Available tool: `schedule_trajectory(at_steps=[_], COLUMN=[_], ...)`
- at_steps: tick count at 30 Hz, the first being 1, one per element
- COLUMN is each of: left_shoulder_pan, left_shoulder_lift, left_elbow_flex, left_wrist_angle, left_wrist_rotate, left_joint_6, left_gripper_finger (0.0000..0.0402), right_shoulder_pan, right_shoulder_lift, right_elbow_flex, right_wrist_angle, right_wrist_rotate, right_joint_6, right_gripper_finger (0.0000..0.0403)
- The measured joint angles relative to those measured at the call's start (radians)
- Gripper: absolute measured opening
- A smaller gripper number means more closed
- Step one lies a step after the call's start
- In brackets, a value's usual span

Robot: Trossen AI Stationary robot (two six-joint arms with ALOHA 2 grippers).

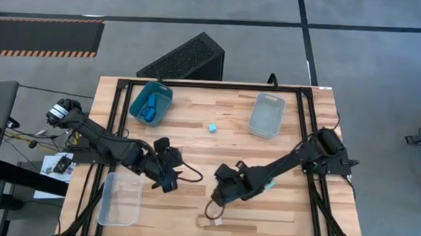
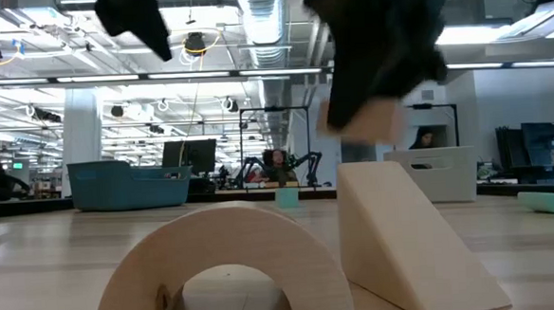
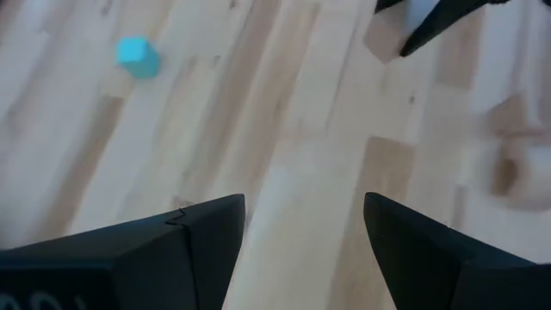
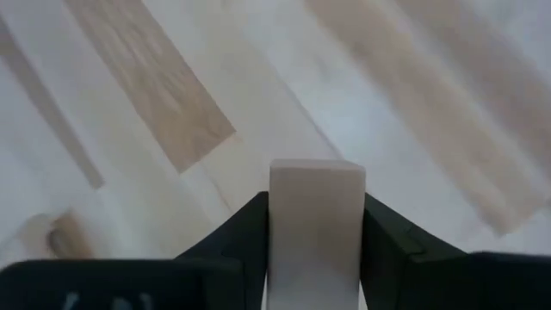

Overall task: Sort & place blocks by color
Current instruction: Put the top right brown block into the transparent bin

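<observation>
Right tool (image 4: 315, 258) clamps a tan block (image 4: 316, 215) upright between its fingers; the clear bin (image 1: 120, 198) lies far leftward, nearer the open left tool (image 3: 303, 237).

The wooden table (image 1: 195, 142) carries three bins. A teal bin (image 1: 135, 104) sits well beyond the left claw (image 1: 169, 182), near the far edge. A near clear bin (image 1: 106, 199) lies close beside that claw, on its outer side. A far clear bin (image 1: 266, 128) stands well beyond the right claw (image 1: 214, 207). A black perforated case (image 1: 187, 59) rests on the floor past the table.
</observation>
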Motion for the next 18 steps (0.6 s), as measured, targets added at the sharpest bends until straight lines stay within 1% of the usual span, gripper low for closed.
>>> schedule_trajectory(at_steps=[3,6,9,11,14,16,18], left_shoulder_pan=[0.04,0.093,0.16,0.215,0.298,0.346,0.38], left_shoulder_lift=[0.0,0.0,0.0,0.003,0.013,0.038,0.06], left_elbow_flex=[0.0,0.0,0.0,0.0,0.0,0.003,-0.001], left_wrist_angle=[0.094,0.246,0.408,0.511,0.624,0.704,0.719], left_wrist_rotate=[0.078,0.173,0.289,0.385,0.515,0.557,0.591], left_joint_6=[0.049,0.131,0.2,0.216,0.17,0.096,0.001], left_gripper_finger=[0.0229,0.0229,0.0229,0.0229,0.0229,0.0229,0.0231], right_shoulder_pan=[0.046,0.097,0.139,0.163,0.191,0.199,0.2], right_shoulder_lift=[-0.058,-0.104,-0.139,-0.155,-0.186,-0.209,-0.233], right_elbow_flex=[0.0,0.0,0.0,0.0,0.0,0.0,0.0], right_wrist_angle=[-0.048,-0.082,-0.135,-0.182,-0.244,-0.292,-0.322], right_wrist_rotate=[0.121,0.224,0.267,0.283,0.327,0.369,0.403], right_joint_6=[-0.023,-0.092,-0.109,-0.111,-0.114,-0.132,-0.182], right_gripper_finger=[0.0156,0.0145,0.0138,0.014,0.0148,0.015,0.0148])
